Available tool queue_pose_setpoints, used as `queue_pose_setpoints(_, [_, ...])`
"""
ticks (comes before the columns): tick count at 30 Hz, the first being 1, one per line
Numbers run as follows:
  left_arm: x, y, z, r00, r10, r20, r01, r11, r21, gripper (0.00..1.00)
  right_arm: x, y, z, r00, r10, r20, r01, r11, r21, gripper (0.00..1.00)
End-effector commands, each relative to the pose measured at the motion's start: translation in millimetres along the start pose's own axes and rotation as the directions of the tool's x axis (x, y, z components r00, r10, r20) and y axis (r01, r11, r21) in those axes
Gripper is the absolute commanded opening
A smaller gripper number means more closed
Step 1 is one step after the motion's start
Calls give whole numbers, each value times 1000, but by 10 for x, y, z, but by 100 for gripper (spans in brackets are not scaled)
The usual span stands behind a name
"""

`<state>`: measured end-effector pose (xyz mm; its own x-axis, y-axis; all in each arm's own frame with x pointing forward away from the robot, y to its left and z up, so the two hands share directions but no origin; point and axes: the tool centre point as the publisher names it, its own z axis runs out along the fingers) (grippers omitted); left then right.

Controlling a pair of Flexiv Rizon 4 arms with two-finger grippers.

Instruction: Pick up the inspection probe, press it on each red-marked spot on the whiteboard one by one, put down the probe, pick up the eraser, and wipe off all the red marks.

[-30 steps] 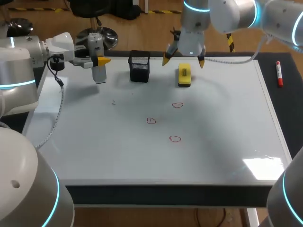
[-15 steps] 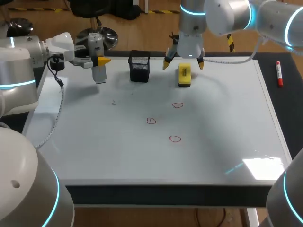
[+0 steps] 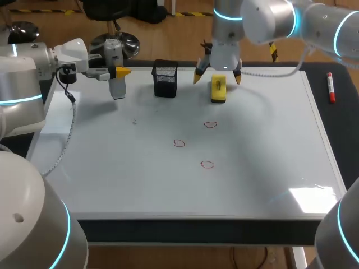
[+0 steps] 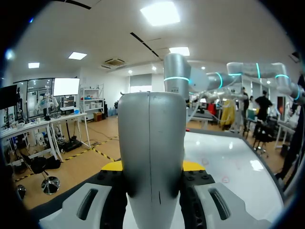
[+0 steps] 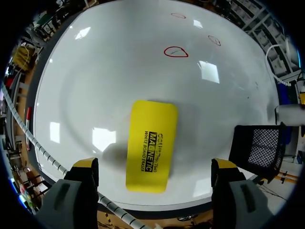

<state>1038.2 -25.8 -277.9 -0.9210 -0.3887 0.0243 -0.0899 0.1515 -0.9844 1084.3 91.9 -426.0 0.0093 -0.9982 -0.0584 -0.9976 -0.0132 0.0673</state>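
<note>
Three red marks (image 3: 179, 143) show on the whiteboard (image 3: 101, 168), all intact, so wiping hasn't begun. Whether each got pressed can't be read from the pics. As for the probe (image 3: 117, 88), it's not set down: it hangs from the left gripper (image 3: 115, 73) over the board's far left part, fingers clamped on its grey body. Near it stands a black mesh holder (image 3: 165, 79), prob. its home, apart from it. Next along the far edge the yellow eraser (image 3: 218, 89) lies flat on the board. Over it sits the right gripper (image 3: 217, 75) w/ fingers wide apart, one yellow tip each side.

My read: eraser pickup is the step in hand. Left to do = close on eraser, wipe 3 marks, park the probe at some pt.

Views differ. Right wrist view shows clear gaps btw each fingertip & the eraser's long sides, w/ the eraser running lengthwise ahead btw the fingers, which head view can't settle. It also catches the holder beside the eraser & the marks beyond. Left wrist view is mostly blocked by the probe's body, yellow tips peeking out either side, but only it shows that grip close up. Head and right wrist views both show a red marker pen (image 3: 331, 88) on the dark counter (image 3: 336, 140) off the board's right edge.
</note>
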Motion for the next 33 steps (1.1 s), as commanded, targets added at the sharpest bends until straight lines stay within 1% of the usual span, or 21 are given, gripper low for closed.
queue_pose_setpoints(1, [-1, -5, 3, 1000, 1, 1, -1, 1000, 2, 0, 12, 12, 32, 1000, 1, 2, -1, 1000, 2, 100])
queue_pose_setpoints(18, [-1, -5, 3, 1000, 1, 1, -1, 1000, 2, 0, 51, 33, 142, 1000, 24, -9, -24, 1000, -3, 100])
queue_pose_setpoints(19, [-1, -5, 3, 1000, 1, 1, -1, 1000, 2, 0, 51, 38, 138, 1000, 25, -10, -25, 1000, -3, 97])
queue_pose_setpoints(20, [-1, -5, 3, 1000, 1, 1, -1, 1000, 2, 0, 52, 41, 135, 1000, 26, -10, -26, 1000, -3, 86])
queue_pose_setpoints(21, [-1, -5, 3, 1000, 1, 1, -1, 1000, 2, 0, 55, 44, 135, 1000, 28, -12, -28, 1000, -4, 82])
queue_pose_setpoints(24, [-1, -5, 3, 1000, 1, 1, -1, 1000, 2, 0, 67, 50, 135, 999, 33, -11, -33, 999, -4, 80])
queue_pose_setpoints(25, [-1, -5, 3, 1000, 1, 1, -1, 1000, 2, 0, 84, 51, 144, 999, 35, -12, -35, 999, -4, 78])
queue_pose_setpoints(26, [-1, -5, 3, 1000, 1, 1, -1, 1000, 2, 0, 87, 52, 146, 999, 36, -12, -36, 999, -4, 66])
queue_pose_setpoints(27, [-1, -5, 3, 1000, 1, 1, -1, 1000, 2, 0, 91, 54, 149, 999, 37, -12, -37, 999, -5, 61])
queue_pose_setpoints(28, [-1, -5, 3, 1000, 1, 1, -1, 1000, 2, 0, 93, 56, 150, 999, 38, -12, -38, 999, -5, 53])
queue_pose_setpoints(30, [-1, -5, 3, 1000, 1, 1, -1, 1000, 2, 0, 93, 69, 148, 999, 42, -12, -42, 999, -8, 49])
queue_pose_setpoints(33, [-1, -5, 3, 1000, 1, 1, -1, 1000, 2, 0, 110, 86, 174, 999, 49, -13, -49, 999, -13, 48])
